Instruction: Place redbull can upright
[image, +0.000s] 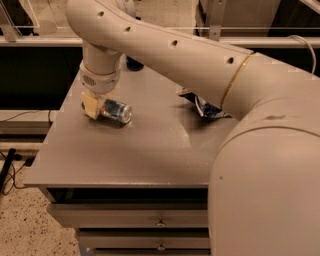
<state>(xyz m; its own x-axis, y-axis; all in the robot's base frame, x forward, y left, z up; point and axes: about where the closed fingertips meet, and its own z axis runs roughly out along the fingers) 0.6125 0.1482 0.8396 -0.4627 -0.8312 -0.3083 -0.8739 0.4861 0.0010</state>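
The redbull can (117, 110) lies on its side on the grey table (150, 150), left of the middle, with its silver top pointing right and towards the front. My gripper (94, 105) hangs straight down from the arm's wrist (100, 80) and sits at the can's left end, low over the table. Its yellowish tip hides that end of the can. I cannot tell whether it holds the can.
A crumpled dark snack bag (204, 106) lies right of the middle, partly behind my arm. A dark-blue can (134, 64) stands at the back edge. My large arm covers the right side of the view. Drawers (160, 222) sit under the table front.
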